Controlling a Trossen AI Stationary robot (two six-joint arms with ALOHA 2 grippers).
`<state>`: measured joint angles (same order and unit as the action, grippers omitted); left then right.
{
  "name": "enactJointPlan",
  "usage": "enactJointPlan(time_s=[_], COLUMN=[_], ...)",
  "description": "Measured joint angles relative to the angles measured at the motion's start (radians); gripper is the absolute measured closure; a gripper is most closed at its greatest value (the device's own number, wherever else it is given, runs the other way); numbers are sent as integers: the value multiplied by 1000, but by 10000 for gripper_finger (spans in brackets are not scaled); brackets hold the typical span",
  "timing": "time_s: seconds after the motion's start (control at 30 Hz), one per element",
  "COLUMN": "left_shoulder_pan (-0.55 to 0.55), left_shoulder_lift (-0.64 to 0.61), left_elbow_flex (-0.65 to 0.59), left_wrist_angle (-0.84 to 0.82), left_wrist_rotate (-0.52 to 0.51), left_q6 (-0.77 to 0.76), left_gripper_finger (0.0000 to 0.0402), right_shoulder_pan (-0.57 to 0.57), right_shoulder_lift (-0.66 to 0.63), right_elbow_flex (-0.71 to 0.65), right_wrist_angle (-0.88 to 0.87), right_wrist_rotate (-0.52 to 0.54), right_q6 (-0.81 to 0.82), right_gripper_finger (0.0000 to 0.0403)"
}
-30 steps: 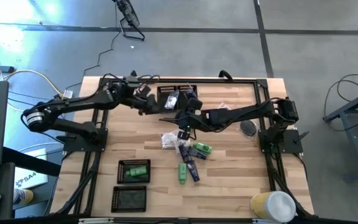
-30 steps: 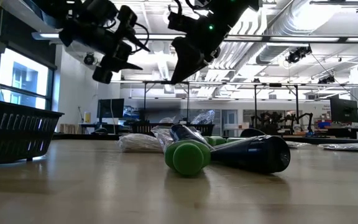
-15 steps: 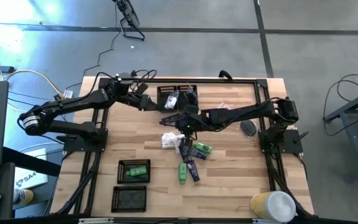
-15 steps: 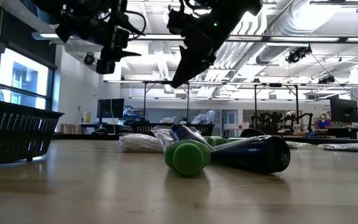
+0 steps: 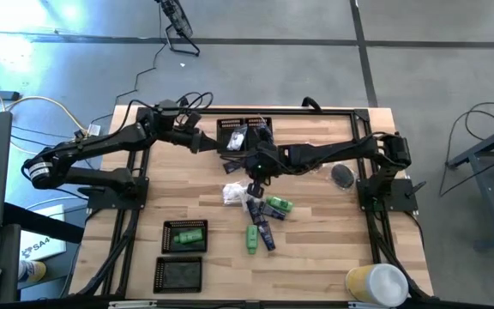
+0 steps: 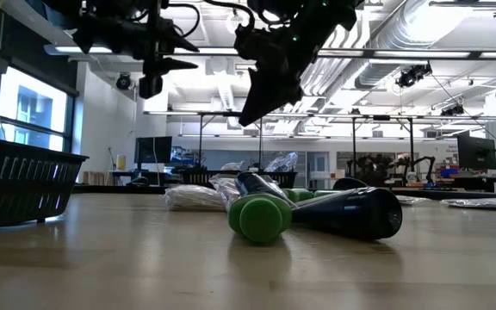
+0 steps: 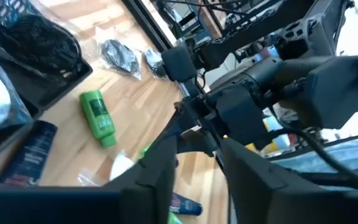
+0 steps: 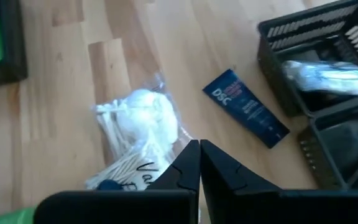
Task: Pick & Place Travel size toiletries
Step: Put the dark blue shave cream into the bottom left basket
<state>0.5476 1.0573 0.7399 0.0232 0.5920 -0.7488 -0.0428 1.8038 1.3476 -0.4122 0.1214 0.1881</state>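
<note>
Pale wood table (image 5: 316,249), strewn at its middle with the travel size toiletries (image 5: 260,215): white crinkly packet (image 5: 232,194) holding cotton swabs, navy tubes (image 5: 258,206) just beside it, one green tube (image 5: 279,205) touching them, another green tube (image 5: 251,239) lying a little nearer the front edge alongside a further navy tube (image 5: 268,239). Well apart towards the right arm's base, a dark round piece in a clear bag (image 5: 342,176). Hanging above the pile, clear of the wood and of every item: right gripper (image 5: 250,169), fingers pressed fully together with nothing pinched between them, tips aimed down towards the white packet in the right wrist view. Farther back and to the left, raised over the table next to the back trays (image 5: 245,133): left gripper (image 5: 200,142), fingers parted by a moderate gap, nothing between them, pointing across at the other arm. Inside the back trays, a crinkly clear packet and dark pieces. Near the front left, two more black mesh trays: front tray (image 5: 184,235) with a green tube lying inside, second front tray (image 5: 178,273) with something dark, too small to tell. At the front right corner, a yellow-and-white round object (image 5: 376,284).
</note>
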Motion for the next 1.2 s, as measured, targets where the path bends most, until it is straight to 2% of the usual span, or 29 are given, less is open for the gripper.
enactJointPlan(time_s=[0.13, 0.27, 0.4, 0.63, 0.8, 0.87, 1.03, 1.2], left_shoulder_pan=[0, -8, -50, -155, -224, -237, -255, -306], left_shoulder_lift=[0, 3, 34, 126, 217, 257, 360, 440], left_elbow_flex=[0, 0, -2, -1, -1, 0, 0, 0], left_wrist_angle=[-18, -128, -207, -84, -75, -80, -71, -46], left_wrist_rotate=[0, -46, -221, -427, -564, -594, -591, -752], left_q6=[69, 117, 125, 177, 177, 168, 140, 137], left_gripper_finger=[349, 395, 393, 400, 401, 401, 401, 401], right_shoulder_pan=[4, 9, 10, 15, 38, 44, 44, 43], right_shoulder_lift=[-17, -66, -139, -224, -244, -249, -256, -254], right_elbow_flex=[-2, -2, -2, 1, 0, 0, 0, 0], right_wrist_angle=[6, 22, 64, 122, 114, 107, 94, 64], right_wrist_rotate=[52, 92, 127, 158, 246, 257, 259, 265], right_q6=[26, 51, 76, 82, 82, 82, 81, 81], right_gripper_finger=[400, 400, 400, 400, 400, 400, 400, 400])
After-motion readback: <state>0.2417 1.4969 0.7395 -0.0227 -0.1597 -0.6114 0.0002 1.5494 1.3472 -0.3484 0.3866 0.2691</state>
